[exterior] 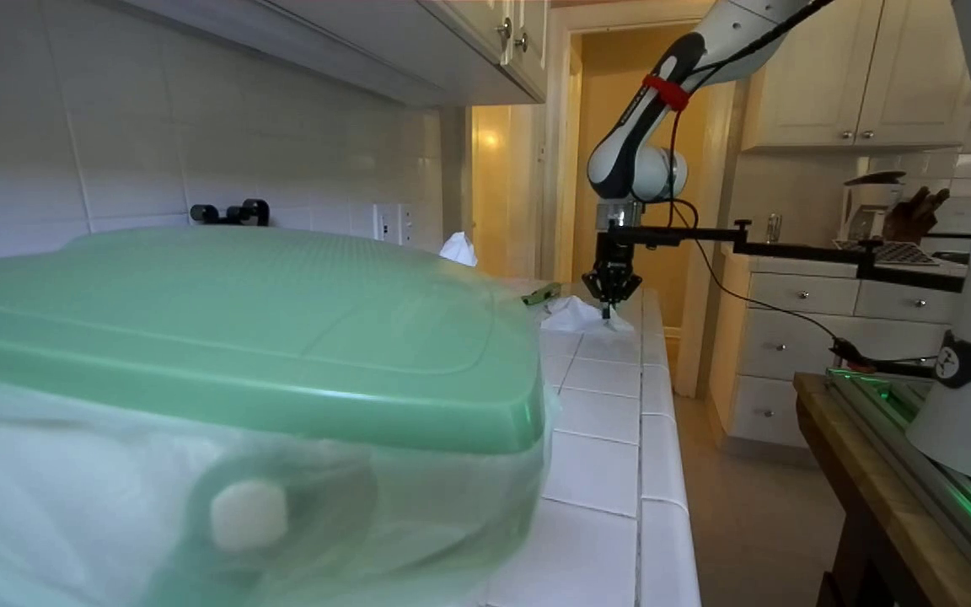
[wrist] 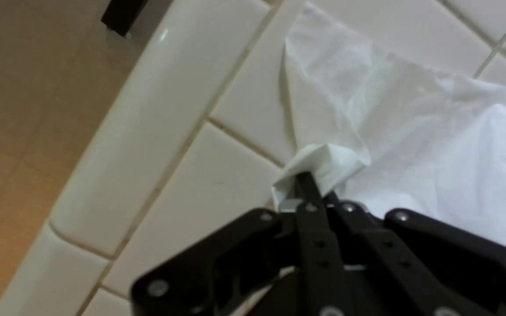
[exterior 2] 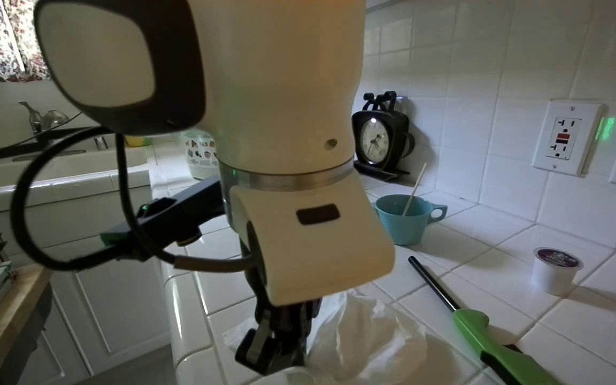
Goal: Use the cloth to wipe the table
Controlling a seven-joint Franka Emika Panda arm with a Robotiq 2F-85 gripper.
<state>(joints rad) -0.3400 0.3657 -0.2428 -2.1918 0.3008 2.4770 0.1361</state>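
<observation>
White and creased, the cloth (wrist: 415,145) is lying on the tiled table (exterior: 595,472), near its rounded edge. I am pinching a small fold of it: my gripper (wrist: 316,195) is holding its jaws together, and that fold is showing past the tips. Most of the rest is spreading out loose and rumpled, away from the edge.

I am taking this as the wiping step: the grasp is looking made, and the cloth is touching the surface it is meant to be cleaning. How much of the table is wiped I am not able to tell; nothing I am seeing is marking the done part from the undone.

The next move, I am judging, is calling for a low, level sweep along the table, pressing lightly, so that the loose part is trailing flat instead of balling up under me. I am wanting to stop short of the edge, since the floor (wrist: 51,127) is showing beyond it. Toward the wall (exterior 2: 500,112), the lighter (exterior 2: 471,323) is lying near the cloth, and the cup (exterior 2: 404,224), with a stick (exterior 2: 415,190) leaning in it, and the pod (exterior 2: 555,275) are standing further off, so a wide stroke that way is risking a knock.
</observation>
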